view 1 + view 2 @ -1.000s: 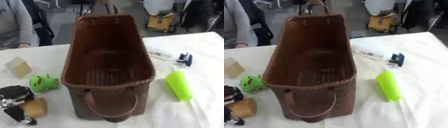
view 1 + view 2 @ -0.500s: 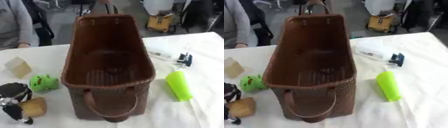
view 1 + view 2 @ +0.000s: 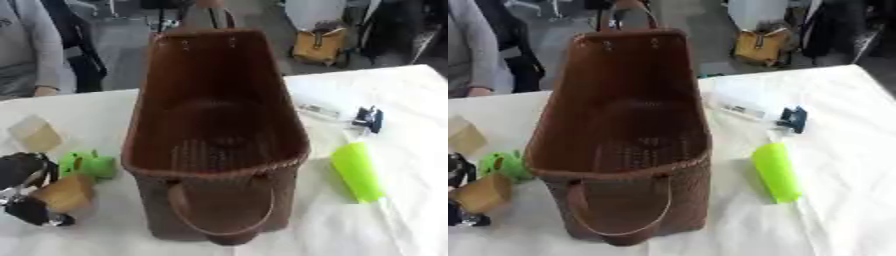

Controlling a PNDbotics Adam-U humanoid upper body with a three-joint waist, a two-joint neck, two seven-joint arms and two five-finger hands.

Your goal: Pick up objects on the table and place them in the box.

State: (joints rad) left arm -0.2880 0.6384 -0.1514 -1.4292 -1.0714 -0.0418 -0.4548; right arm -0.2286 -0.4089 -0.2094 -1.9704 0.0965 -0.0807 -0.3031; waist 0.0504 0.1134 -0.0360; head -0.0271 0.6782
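Nearest you, at the lower left edge, your left hand (image 3: pixel 26 192) is just above the white table (image 3: pixel 411 125) with its fingers curled around a tan block (image 3: pixel 66 192); the block sits between the upper part of the hand and a dark fingertip below it. Your right hand shows in neither view.

Just beyond the block, touching or nearly touching it, is a green toy (image 3: pixel 87 164), close against the left wall of the basket (image 3: pixel 219 150). The brown woven basket stands upright in the middle, open-topped and looking empty, with one handle drooping over its near end. It is immediately right of your hand.

On the basket's right, apart from it, a lime-green tube (image 3: pixel 357 172) lies lengthwise on the cloth. Farther back on that side is a clear bottle (image 3: pixel 741 104) on its side with a dark cap (image 3: pixel 792 119).

Far left, beyond the toy, stands a pale, see-through cube (image 3: pixel 35 133).
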